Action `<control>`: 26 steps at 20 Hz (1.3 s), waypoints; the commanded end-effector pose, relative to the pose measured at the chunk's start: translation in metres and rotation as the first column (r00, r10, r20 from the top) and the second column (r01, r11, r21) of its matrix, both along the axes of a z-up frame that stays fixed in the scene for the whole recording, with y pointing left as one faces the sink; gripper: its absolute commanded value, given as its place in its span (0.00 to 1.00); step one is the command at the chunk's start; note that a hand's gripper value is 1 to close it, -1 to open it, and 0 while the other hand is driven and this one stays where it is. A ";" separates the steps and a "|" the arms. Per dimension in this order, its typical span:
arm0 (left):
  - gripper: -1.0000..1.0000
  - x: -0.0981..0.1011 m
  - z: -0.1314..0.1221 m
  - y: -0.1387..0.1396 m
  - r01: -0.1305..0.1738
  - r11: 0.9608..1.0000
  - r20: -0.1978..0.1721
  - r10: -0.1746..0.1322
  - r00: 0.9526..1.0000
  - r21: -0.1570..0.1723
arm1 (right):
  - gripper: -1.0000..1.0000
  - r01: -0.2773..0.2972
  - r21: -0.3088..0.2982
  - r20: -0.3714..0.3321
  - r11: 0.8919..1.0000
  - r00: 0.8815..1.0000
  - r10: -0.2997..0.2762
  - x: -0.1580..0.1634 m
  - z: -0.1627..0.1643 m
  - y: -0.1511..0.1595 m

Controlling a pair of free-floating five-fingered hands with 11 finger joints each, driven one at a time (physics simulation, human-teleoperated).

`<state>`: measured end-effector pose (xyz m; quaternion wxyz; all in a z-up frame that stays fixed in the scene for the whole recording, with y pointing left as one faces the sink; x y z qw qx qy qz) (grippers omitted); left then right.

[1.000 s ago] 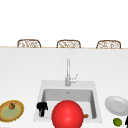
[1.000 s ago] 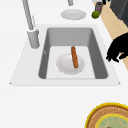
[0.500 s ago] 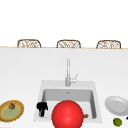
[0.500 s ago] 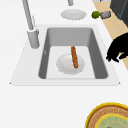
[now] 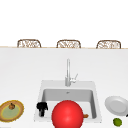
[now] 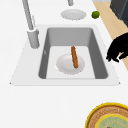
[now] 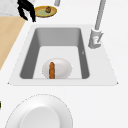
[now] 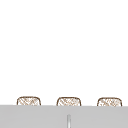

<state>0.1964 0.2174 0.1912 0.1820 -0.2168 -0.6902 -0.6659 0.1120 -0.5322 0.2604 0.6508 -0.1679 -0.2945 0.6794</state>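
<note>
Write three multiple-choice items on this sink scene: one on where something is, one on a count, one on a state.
1. Where does the brown sausage lie?
A. on the white plate in the sink basin
B. on the counter beside the lime
C. on the yellow-rimmed plate

2. How many woven chair backs stand behind the counter?
A. two
B. three
C. five

3. How is the left hand at the sink's front left rim?
A. flat on the yellow-rimmed plate
B. closed round the faucet
C. fingers hanging down, holding nothing

Answers:
1. A: both side views show the sausage across the white plate inside the sink.
2. B: the front view shows three chair backs in a row.
3. C: the left side view shows its fingers pointing down over the rim, nothing between them.
</note>
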 end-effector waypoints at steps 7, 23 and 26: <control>0.50 0.000 0.000 0.000 0.000 1.000 0.000 0.000 1.000 0.000 | 0.00 0.006 -0.029 -0.015 1.000 1.000 -0.006 0.024 0.003 0.017; 0.50 0.000 0.000 0.000 0.000 1.000 0.000 0.000 1.000 0.000 | 0.00 0.031 -0.194 0.010 0.980 1.000 -0.030 0.077 -0.041 0.090; 0.50 0.000 0.000 0.000 0.000 1.000 0.000 0.000 1.000 0.000 | 0.00 0.032 -0.180 0.021 0.983 0.999 -0.028 0.077 -0.070 0.090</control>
